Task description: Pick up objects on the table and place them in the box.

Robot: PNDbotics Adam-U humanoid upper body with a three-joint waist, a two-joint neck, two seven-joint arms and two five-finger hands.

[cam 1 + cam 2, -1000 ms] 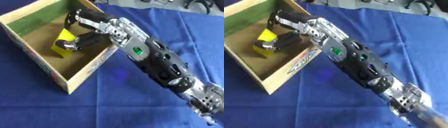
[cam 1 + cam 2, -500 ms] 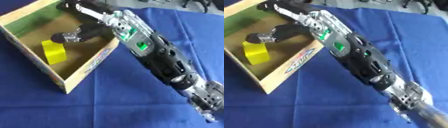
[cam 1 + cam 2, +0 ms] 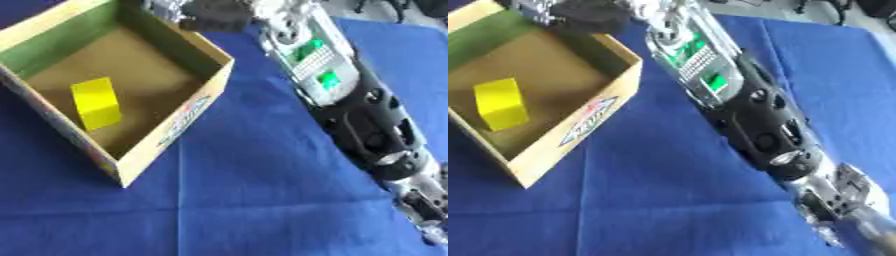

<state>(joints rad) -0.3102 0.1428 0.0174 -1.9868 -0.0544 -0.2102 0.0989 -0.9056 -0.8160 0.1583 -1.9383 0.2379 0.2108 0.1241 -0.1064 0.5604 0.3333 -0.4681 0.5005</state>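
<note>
1. Yellow rectangular block (image 3: pixel 96 102) sits inside the open cardboard box with green inner wall (image 3: pixel 52 47), on the box floor toward its left/near side, standing upright w/ long axis roughly vertical in view. Not touching the robot hand.
2. Right robot hand (image 3: pixel 588 14) is at the top edge of both views, above the box's far-right corner. Dark and blurred, partly cropped; cannot tell if fingers are spread or curled. Nothing visibly held.
3. Right arm (image 3: pixel 350 105) runs diagonally from lower right to top centre, over the blue-cloth-covered table (image 3: pixel 245 190), just beside the box's right wall.
4. Left robot hand not in either view.
5. Key relation: block lies down-left of the right robot hand, well apart, w/ the box's far wall region between them. Right arm is the only one near.
6. Judgement: block placement looks done. No other loose objects seen on the visible cloth, so next move prob depends on finding anything off-frame. Risk: arm clipping the box's right wall as it swings.
</note>
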